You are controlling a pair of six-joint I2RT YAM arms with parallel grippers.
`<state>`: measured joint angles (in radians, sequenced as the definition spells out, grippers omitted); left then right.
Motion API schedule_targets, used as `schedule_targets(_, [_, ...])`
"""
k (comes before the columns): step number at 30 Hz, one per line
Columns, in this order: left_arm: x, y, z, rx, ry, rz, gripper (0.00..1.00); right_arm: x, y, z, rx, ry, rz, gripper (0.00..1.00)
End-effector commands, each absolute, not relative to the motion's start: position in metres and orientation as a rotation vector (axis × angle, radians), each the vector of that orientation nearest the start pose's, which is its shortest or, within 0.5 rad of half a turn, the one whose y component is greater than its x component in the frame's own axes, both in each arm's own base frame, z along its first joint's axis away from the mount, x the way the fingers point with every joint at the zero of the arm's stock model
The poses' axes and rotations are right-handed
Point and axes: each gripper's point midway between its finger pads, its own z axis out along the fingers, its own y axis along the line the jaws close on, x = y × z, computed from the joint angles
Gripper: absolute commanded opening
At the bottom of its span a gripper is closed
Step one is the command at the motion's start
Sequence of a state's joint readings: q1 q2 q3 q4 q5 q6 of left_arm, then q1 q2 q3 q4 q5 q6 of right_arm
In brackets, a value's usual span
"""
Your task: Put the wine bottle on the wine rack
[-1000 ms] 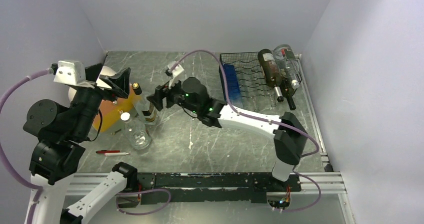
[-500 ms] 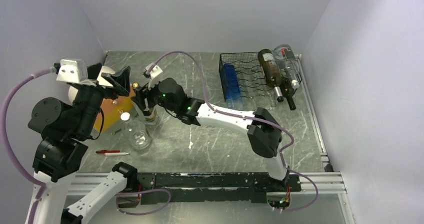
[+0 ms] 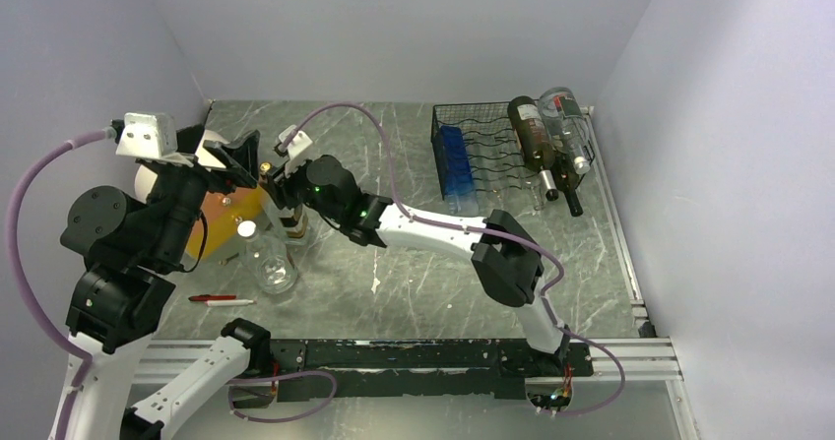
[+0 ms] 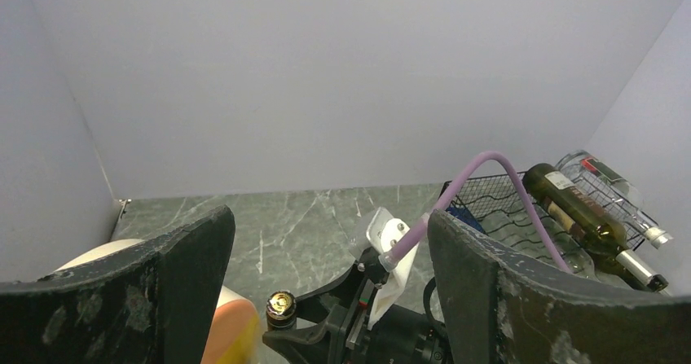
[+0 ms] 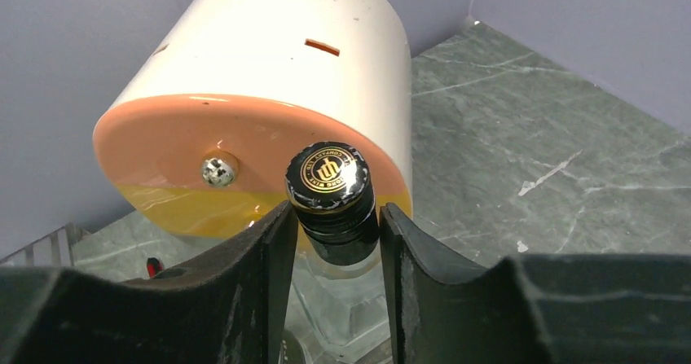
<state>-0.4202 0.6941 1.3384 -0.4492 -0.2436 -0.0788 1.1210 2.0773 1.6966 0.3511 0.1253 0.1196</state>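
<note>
Right wrist | right gripper (image 5: 335,215) pinching black-capped neck of clear glass wine bottle (image 5: 328,186), upright at frame centre | grip below cap lip (slippery glass), lift straight | black wire wine rack (image 3: 492,159): top external, upper right

Soft, even white light fills the enclosure from above. The pale walls (image 3: 394,27) glow smoothly (the far one a touch brighter than the left side) and the marbled table (image 3: 414,273) carries only faint, soft-edged shadows. The overhead view is sharp throughout. In the right wrist view the wine bottle (image 5: 327,177) cap is crisp with a dull sheen, while the right gripper (image 5: 336,211) blurs at the near edge. The left gripper (image 4: 330,217) looks dark, soft and grainy.
</note>
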Motion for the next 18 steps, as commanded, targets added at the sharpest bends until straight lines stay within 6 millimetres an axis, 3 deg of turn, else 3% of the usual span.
schedule_targets(1, [0.218, -0.052, 0.494, 0.007, 1.367, -0.256, 0.92, 0.297, 0.581, 0.278, -0.722, 1.42, 0.853, 0.42])
schedule_targets(5, [0.22, -0.055, 0.492, 0.016, 1.376, -0.264, 0.93, 0.294, 0.58, 0.281, -0.733, 1.411, 0.85, 0.21])
schedule_targets(8, [0.221, -0.058, 0.49, 0.024, 1.378, -0.273, 0.92, 0.294, 0.57, 0.296, -0.702, 1.389, 0.829, 0.09])
schedule_targets(14, [0.226, -0.066, 0.477, 0.048, 1.394, -0.293, 0.92, 0.293, 0.521, 0.339, -0.592, 1.344, 0.757, 0.02])
schedule_targets(18, [0.235, -0.078, 0.457, 0.087, 1.427, -0.322, 0.92, 0.289, 0.483, 0.35, -0.527, 1.351, 0.711, 0.02])
